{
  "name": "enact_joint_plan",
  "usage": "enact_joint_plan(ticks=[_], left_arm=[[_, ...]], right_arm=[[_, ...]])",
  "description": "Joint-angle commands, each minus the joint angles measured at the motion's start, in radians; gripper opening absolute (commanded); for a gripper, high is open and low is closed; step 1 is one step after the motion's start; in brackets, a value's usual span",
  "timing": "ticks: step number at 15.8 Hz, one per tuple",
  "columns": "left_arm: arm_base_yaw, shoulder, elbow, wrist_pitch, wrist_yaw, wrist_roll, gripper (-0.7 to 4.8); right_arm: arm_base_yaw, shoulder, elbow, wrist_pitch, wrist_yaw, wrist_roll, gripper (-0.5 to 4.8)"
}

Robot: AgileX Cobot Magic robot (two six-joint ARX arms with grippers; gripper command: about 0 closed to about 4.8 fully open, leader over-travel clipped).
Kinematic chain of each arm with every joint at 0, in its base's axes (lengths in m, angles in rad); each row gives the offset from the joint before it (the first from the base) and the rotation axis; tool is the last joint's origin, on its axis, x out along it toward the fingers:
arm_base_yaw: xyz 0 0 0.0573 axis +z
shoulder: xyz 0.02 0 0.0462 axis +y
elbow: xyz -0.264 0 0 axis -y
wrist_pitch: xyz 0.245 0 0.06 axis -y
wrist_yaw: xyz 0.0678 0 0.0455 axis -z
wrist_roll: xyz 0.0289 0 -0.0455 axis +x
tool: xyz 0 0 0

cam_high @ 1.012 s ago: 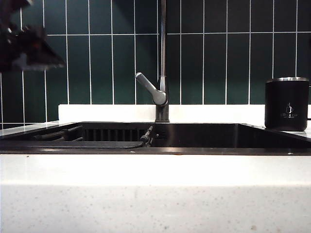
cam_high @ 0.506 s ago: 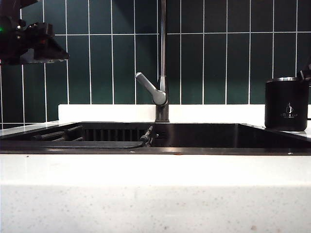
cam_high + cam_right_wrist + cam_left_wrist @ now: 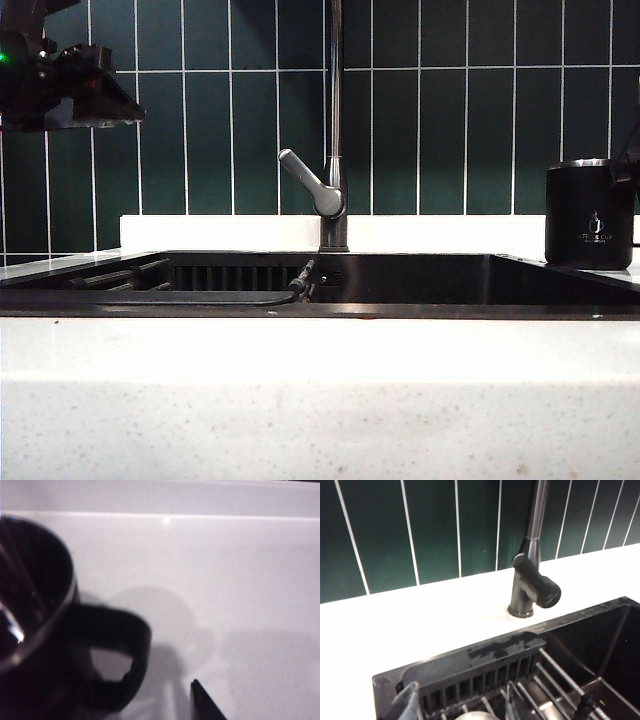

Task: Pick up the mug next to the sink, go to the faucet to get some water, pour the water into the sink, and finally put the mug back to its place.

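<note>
A: Mug [image 3: 590,214], matte black, silver rim, pale logo. What do the jaws show?

B: Right gripper [image 3: 207,702]: jaws released, standing wide, nothing between them. One dark fingertip [image 3: 202,700] shows in the right wrist view, just beside the mug's handle [image 3: 125,655] but apart from it. In the exterior view only a sliver of this arm appears at the right edge, near the rim.

A: And the left?

B: Left gripper [image 3: 75,95]: high at the upper left of the exterior view, well apart from everything. Jaws appear parted and carry nothing; its wrist view looks down on the faucet [image 3: 532,575] and the rack bars in the sink [image 3: 600,630].

A: Location of the mug?

B: Upright on the white worktop [image 3: 320,400], at the sink's right rim, not yet lifted.

A: Step in hand?

B: The approach to grasp, by my reading. Done well, the fingers straddle the handle or the wall squarely before closing, so the mug stays level for the trip to the faucet. Risk: a fingertip nudging the handle and turning the mug.
</note>
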Motion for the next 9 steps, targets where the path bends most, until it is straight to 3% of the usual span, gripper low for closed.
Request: enact_joint_plan(ticks=[1, 9], left_arm=[[-0.001, 0.005, 0.006, 0.009, 0.005, 0.002, 2.19], [-0.002, 0.060, 0.031, 0.008, 0.016, 0.001, 2.19]], right_arm=[[-0.001, 0.012, 0.006, 0.092, 0.011, -0.003, 2.70], [-0.042, 0.108, 0.011, 0.223, -0.031, -0.003, 2.61]])
